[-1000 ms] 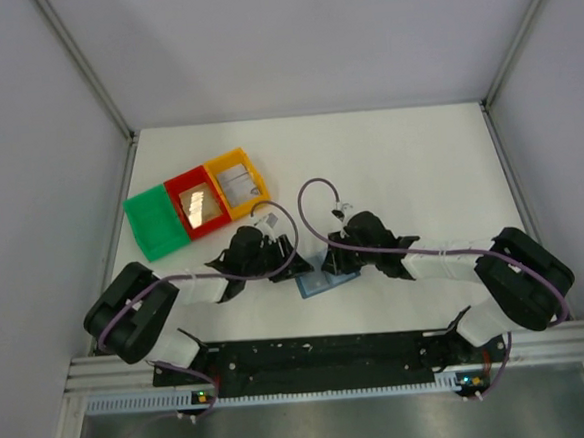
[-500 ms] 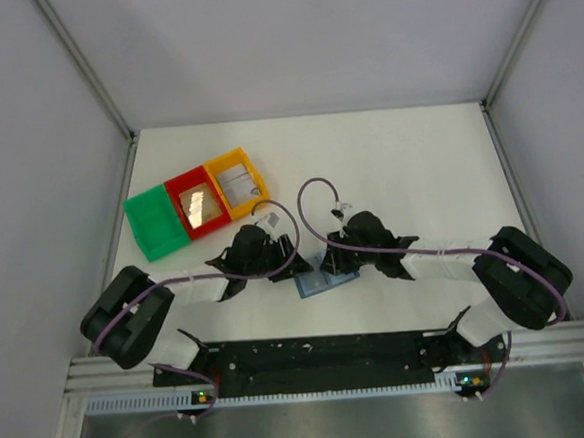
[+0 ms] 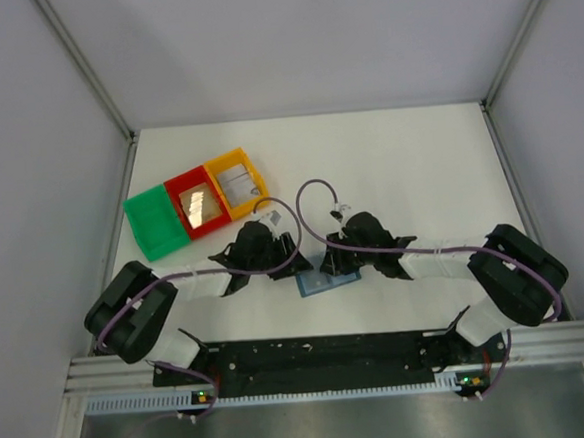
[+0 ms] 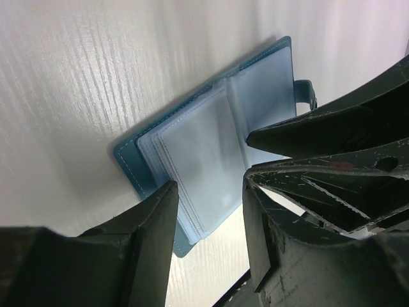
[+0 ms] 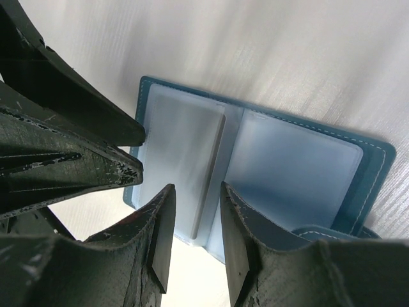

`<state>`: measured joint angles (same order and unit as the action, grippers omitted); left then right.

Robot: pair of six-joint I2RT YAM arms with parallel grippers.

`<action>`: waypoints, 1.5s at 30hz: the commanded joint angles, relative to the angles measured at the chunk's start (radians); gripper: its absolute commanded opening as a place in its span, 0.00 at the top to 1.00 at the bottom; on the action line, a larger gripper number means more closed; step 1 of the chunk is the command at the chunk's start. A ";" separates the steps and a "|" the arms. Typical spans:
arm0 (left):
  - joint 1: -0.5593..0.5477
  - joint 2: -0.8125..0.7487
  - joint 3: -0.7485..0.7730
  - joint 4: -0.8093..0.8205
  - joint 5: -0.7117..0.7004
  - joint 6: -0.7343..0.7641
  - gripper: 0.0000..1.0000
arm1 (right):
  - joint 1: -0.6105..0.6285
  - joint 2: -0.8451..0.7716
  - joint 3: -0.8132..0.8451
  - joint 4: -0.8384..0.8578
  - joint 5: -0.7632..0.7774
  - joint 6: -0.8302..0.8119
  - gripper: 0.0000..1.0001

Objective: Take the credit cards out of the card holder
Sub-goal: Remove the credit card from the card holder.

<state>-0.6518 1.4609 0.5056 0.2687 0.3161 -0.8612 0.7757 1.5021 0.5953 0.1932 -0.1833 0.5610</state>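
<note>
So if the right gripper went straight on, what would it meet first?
Probably the card holder, at its clear pockets near the centre fold; the right gripper may already touch it.

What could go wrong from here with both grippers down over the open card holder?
1. Crowding: the left gripper and right gripper both sit over the small card holder, their fingers nearly meeting, so they may collide.
2. The clear sleeves are thin and layered. A closing jaw may pinch a sleeve instead of a card and lift the whole holder.
3. The holder lies loose on the smooth table, so a push could slide it.
</note>
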 commanded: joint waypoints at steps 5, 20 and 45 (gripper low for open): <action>-0.023 0.021 0.039 0.064 0.031 -0.005 0.51 | -0.007 0.003 -0.011 0.040 -0.016 0.005 0.66; -0.046 0.015 0.034 0.103 0.017 -0.035 0.51 | -0.013 -0.046 -0.051 0.060 -0.025 -0.002 0.66; 0.004 -0.036 -0.001 0.007 -0.037 0.034 0.69 | 0.264 -0.049 0.130 -0.149 0.292 -0.469 0.53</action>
<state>-0.6552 1.4006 0.4713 0.2462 0.2512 -0.8391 1.0069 1.4235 0.6758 0.0250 0.0788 0.1616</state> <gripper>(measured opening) 0.322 0.483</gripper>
